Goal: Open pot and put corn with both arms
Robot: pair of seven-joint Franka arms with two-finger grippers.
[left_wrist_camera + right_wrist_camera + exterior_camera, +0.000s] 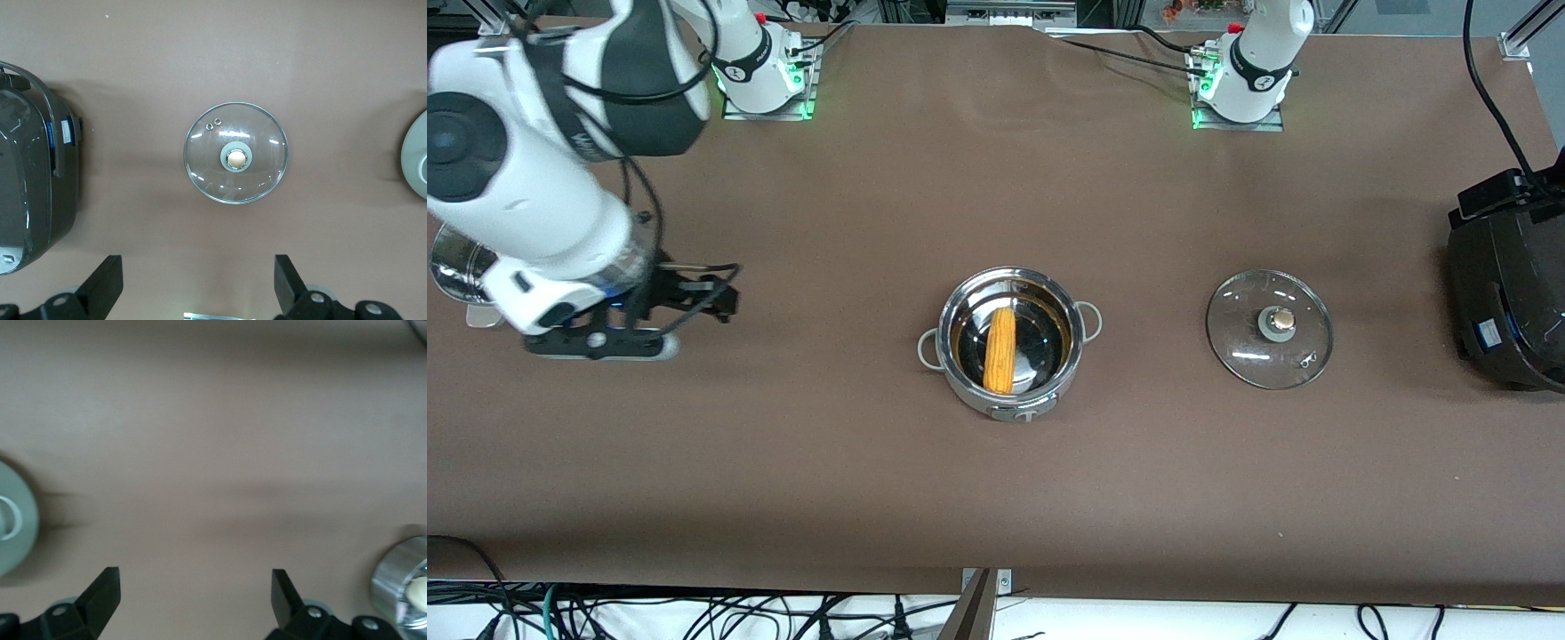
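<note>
Front view first: the pot (pixel 1009 342) is seen at the middle of the table (pixel 996 498), uncovered, and the corn (pixel 1000 350) is seen lying inside it, its length running from the pot's nearer wall toward its farther wall. The glass lid (pixel 1269 329) is set flat on the table, knob up, well apart from the pot toward the left arm's end, and the black rice cooker (pixel 1512 284) is found past the lid at that same end. The left gripper (pixel 199 287) is seen only in the left wrist view, held high over the lid with its fingers spread wide and nothing between them. The right gripper (pixel 654 307) is held over bare table, well apart from the pot toward the right arm's end, fingers likewise spread and empty; a steel steamer pot (pixel 458 271) is partly hidden under that arm. Both steps are judged done: the pot is opened and the corn is placed. Nothing further appears to be called for beyond both arms being parked clear of the pot.
</note>
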